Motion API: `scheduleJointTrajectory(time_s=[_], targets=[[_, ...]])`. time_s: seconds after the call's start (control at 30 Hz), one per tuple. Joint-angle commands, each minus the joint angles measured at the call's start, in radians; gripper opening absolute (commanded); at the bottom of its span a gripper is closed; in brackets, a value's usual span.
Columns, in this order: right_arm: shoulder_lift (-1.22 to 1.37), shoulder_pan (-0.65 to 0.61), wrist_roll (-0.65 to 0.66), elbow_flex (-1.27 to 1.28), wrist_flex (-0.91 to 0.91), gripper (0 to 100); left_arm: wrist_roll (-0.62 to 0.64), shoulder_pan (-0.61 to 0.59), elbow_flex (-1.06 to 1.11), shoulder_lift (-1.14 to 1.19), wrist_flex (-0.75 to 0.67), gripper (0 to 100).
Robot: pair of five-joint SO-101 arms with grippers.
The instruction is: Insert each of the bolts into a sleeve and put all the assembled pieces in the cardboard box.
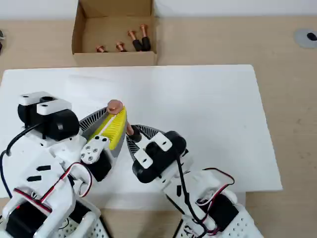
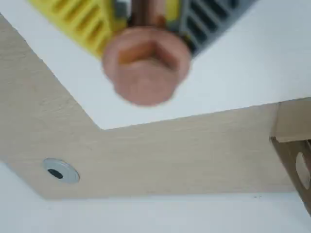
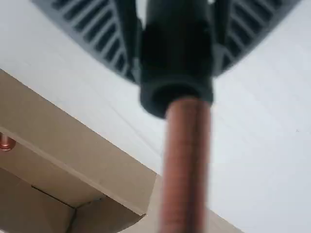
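My left gripper (image 1: 115, 113) has a yellow and a grey finger and is shut on a copper bolt (image 1: 115, 106) above the white sheet. In the left wrist view the bolt's hex head (image 2: 146, 68) points outward past the left gripper (image 2: 146, 14). Just beside it, my right gripper (image 1: 132, 133) is shut on a black sleeve (image 3: 177, 63) between its grey fingers (image 3: 92, 34). A copper threaded shaft (image 3: 187, 165) sticks out of the sleeve. The cardboard box (image 1: 77, 37) stands at the back left with several assembled pieces (image 1: 133, 42) lying inside.
A white sheet (image 1: 208, 114) covers the middle of the wooden table (image 1: 287, 99). A round cable grommet (image 1: 304, 37) sits at the back right. The box's corner (image 2: 291, 145) and its wall (image 3: 58, 160) lie beyond the grippers.
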Motion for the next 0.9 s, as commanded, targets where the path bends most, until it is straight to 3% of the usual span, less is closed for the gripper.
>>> scheduleJointTrajectory(time_s=[0.0,0.87], targets=[[0.005,-0.013,-0.009,-0.073,0.0,1.1,0.008,0.008,-0.02,-0.001,0.0,1],[0.005,-0.013,-0.009,-0.097,0.002,1.0,-0.035,0.003,0.04,-0.008,-0.008,1]])
